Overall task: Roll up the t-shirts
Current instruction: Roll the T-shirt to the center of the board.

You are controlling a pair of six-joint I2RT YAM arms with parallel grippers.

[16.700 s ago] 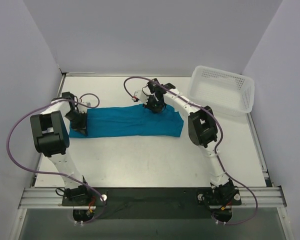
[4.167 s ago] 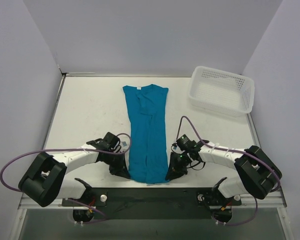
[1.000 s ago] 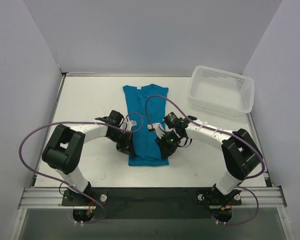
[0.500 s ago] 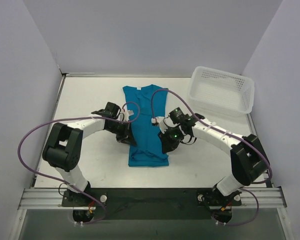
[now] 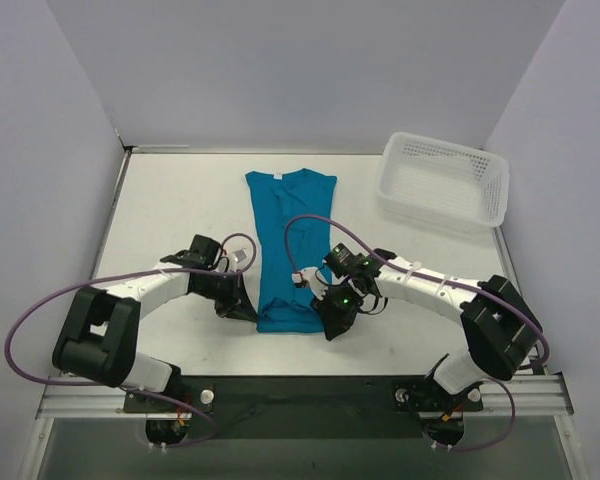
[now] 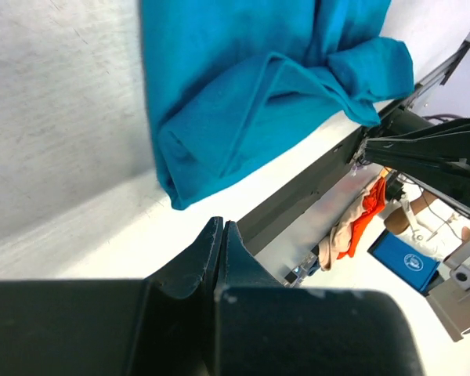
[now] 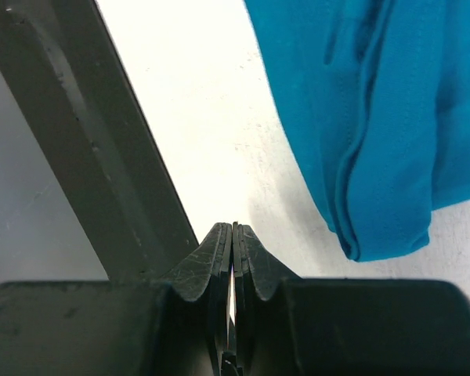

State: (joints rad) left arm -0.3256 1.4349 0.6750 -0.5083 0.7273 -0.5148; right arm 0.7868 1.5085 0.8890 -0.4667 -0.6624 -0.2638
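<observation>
where t-shirt (image 5: 280, 200) folds over, hem hidden underneath

A teal-blue cotton short-sleeved t-shirt (image 5: 292, 240) lies lengthwise down the middle of the flat white table (image 5: 180, 200), its collar at the far end and its near end doubled back on top of itself. A white perforated plastic basket (image 5: 435, 212) stands in the table's far right corner, well apart from the shirt. The left arm's black two-finger end effector (image 5: 242, 308) sits just left of the doubled near end and the right arm's black two-finger end effector (image 5: 332, 318) just right of it, both near the table's front edge.
</observation>
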